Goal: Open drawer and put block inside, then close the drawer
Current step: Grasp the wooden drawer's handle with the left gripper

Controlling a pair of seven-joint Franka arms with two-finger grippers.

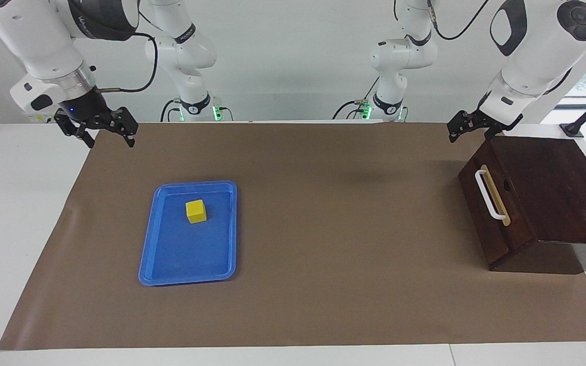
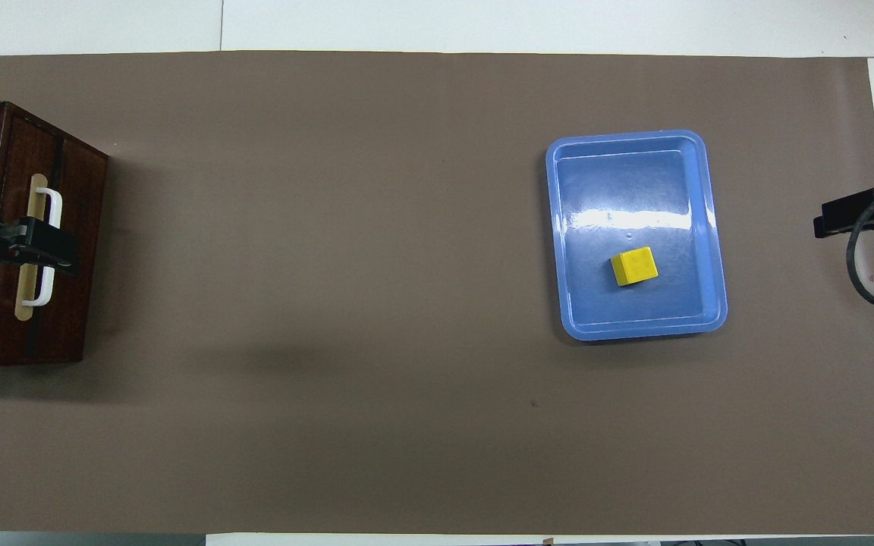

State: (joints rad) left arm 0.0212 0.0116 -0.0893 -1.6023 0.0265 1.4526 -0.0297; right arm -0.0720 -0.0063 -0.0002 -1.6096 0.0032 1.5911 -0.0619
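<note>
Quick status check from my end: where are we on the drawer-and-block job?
Nothing looks done yet. The drawer is shut, its white handle untouched. The block sits in the blue tray toward the right arm's end of the table. In hand: nothing; the left gripper hangs open above the box's handle side, and the right gripper waits open, up over the mat's corner. Left: open, load, close.

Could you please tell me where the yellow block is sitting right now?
The block lies inside the blue tray, in the part nearer to the robots, toward the right arm's end of the table and well apart from the drawer.
</note>
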